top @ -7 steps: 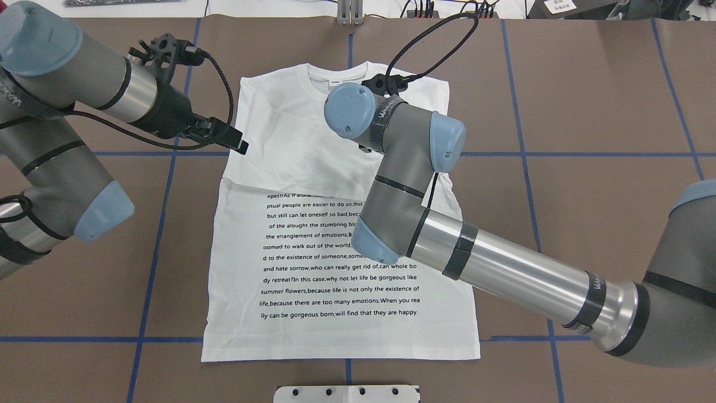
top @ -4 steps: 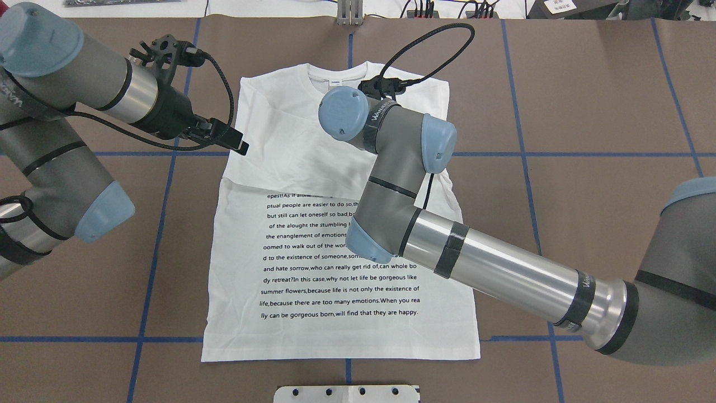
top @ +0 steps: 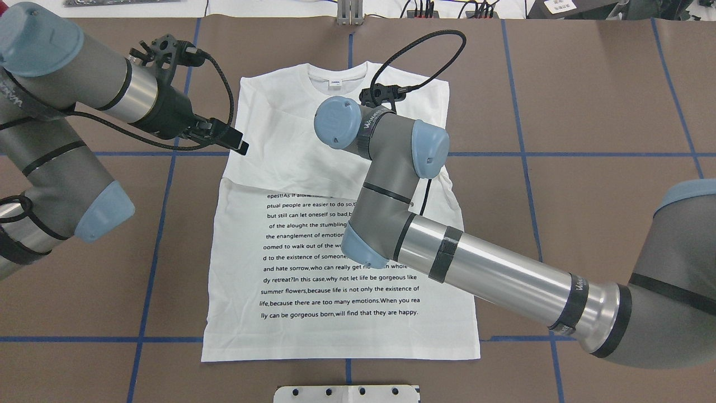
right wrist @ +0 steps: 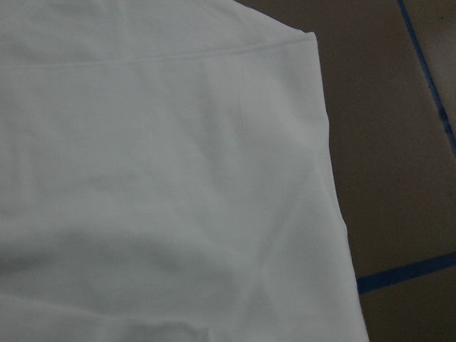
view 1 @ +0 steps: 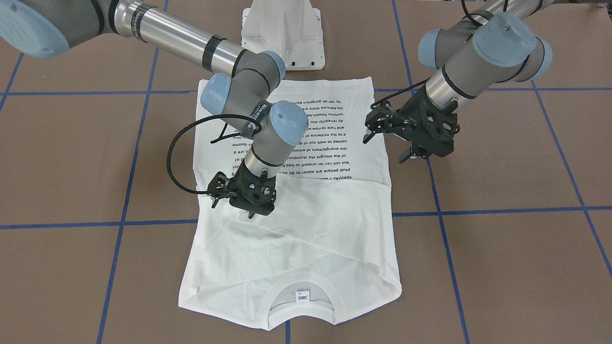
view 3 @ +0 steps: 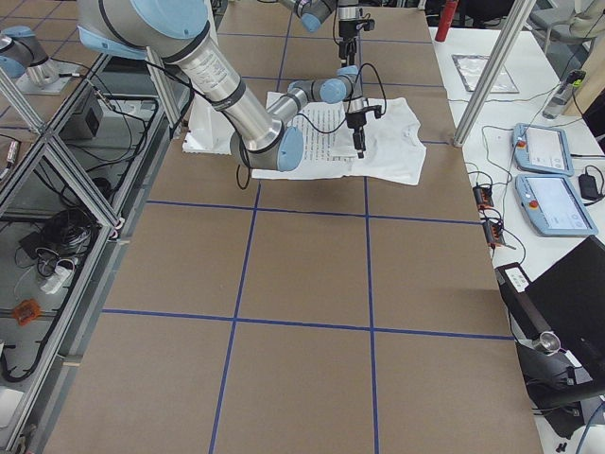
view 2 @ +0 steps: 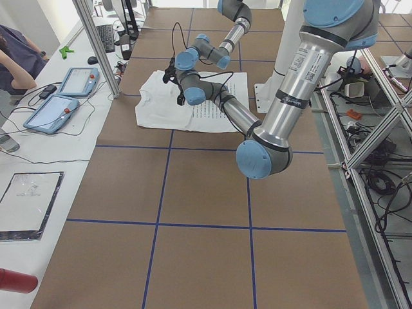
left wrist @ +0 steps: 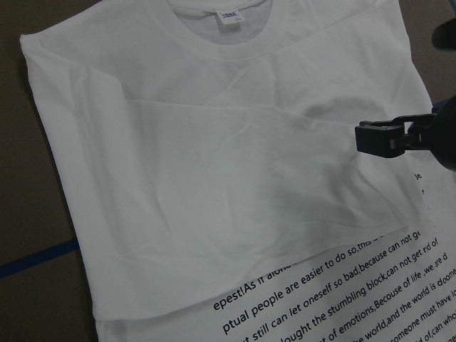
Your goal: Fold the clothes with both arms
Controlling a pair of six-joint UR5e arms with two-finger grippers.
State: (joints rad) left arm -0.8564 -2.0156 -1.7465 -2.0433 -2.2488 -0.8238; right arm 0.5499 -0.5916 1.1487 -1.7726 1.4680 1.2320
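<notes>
White T-shirt (top: 279,123), flat on brown table (top: 587,101), print upward. My left gripper (top: 238,144) over its edge; my right arm (top: 492,274) across it.

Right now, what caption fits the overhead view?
Left arm beside, right arm above a white printed T-shirt on a brown table.

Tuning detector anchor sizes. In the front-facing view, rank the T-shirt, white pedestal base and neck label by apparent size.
1. T-shirt: largest by far.
2. white pedestal base: cut off by the top edge, so only its visible part is judged.
3. neck label: tiny.
</notes>
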